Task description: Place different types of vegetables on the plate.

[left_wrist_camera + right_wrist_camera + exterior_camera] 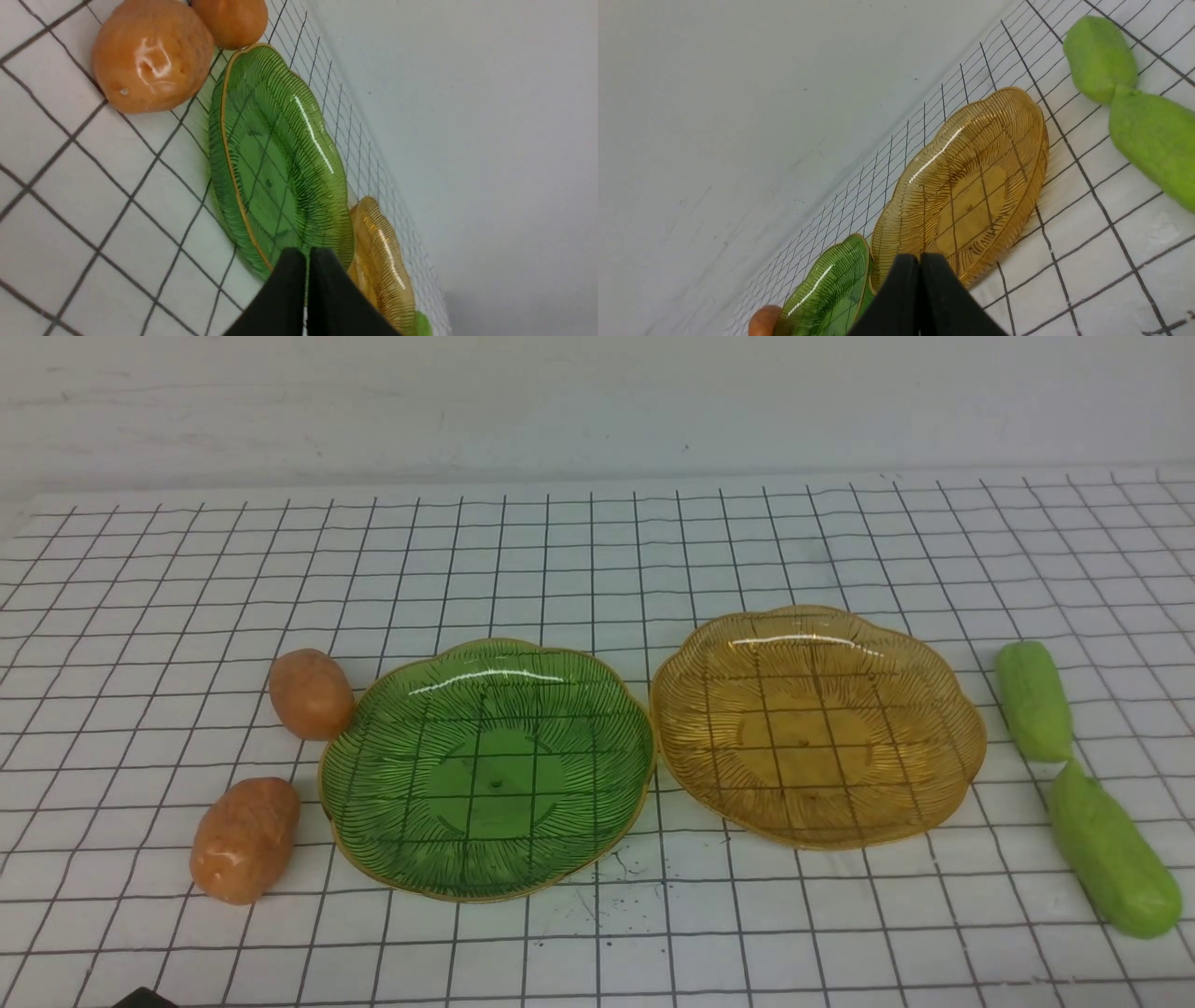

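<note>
Left fingers (292, 284) clenched together, nothing in them; right fingers (903, 289) same. From the left wrist I see the green plate (275, 154) just past the tips. Near potato (245, 840) and far potato (311, 693) sit beyond it, well apart from the fingers, just left of its rim. Near potato's long axis leans far-right. Right of the amber plate (817, 723), far cucumber (1033, 700) and near cucumber (1111, 849) lie end to end, tips touching, axes running near-right to far-left, apart from the right fingers. All four lie on the tabletop (597, 551).

Potatoes (311, 693) left of plates (485, 770), cucumbers (1033, 700) right
</note>
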